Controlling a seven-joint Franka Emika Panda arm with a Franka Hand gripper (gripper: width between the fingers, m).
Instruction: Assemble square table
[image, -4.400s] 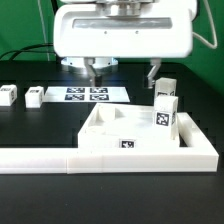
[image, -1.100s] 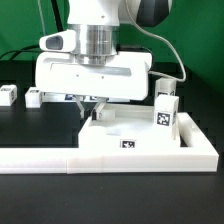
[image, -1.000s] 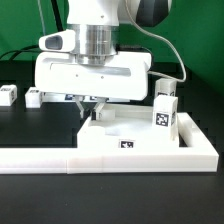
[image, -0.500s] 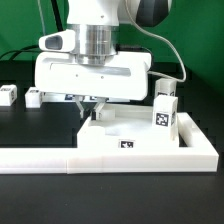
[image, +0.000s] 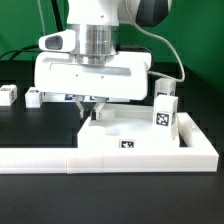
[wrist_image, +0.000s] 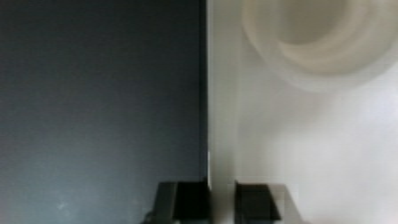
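Observation:
The white square tabletop (image: 140, 132) lies underside up against the long white L-shaped wall (image: 60, 160), with a tag on its front edge. My gripper (image: 93, 110) is down at its far left corner. In the wrist view the gripper (wrist_image: 221, 203) is shut on the tabletop's thin upright rim (wrist_image: 221, 100), with one dark finger (wrist_image: 180, 203) on each side. A round recess in the tabletop (wrist_image: 329, 45) shows beside the rim. A tagged leg (image: 165, 113) stands upright at the tabletop's right side, and a second leg (image: 165, 88) stands just behind it.
Two more small white legs (image: 8, 95) (image: 35, 96) lie on the black table at the exterior view's left. The marker board is mostly hidden behind the hand. A pale grey cable (image: 178, 62) hangs at the right of the arm.
Since the oldest frame the hand has come down and left from above the tabletop to its left corner. Over the last second nothing has moved.

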